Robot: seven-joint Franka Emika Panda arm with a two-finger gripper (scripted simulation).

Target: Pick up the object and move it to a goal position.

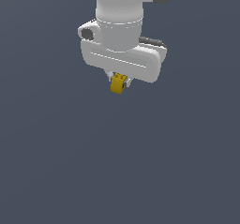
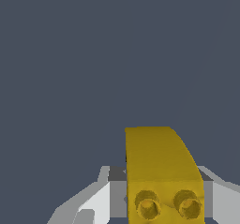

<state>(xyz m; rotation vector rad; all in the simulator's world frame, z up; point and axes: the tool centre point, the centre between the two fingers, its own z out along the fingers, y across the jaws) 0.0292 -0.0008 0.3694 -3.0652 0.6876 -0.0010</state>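
The object (image 1: 117, 83) is a small mustard-yellow block with two round studs. It hangs just under the white robot hand, pinched between the short fingers of my gripper (image 1: 118, 81). In the wrist view the object (image 2: 161, 171) fills the space between the two grey-white fingers (image 2: 93, 202), studs facing the camera, one end sloped. The gripper is shut on it. No goal marker shows in either view.
Only a plain dark grey-blue background (image 1: 117, 171) surrounds the arm in both views. A faint straight line (image 2: 197, 78) crosses that background in the wrist view.
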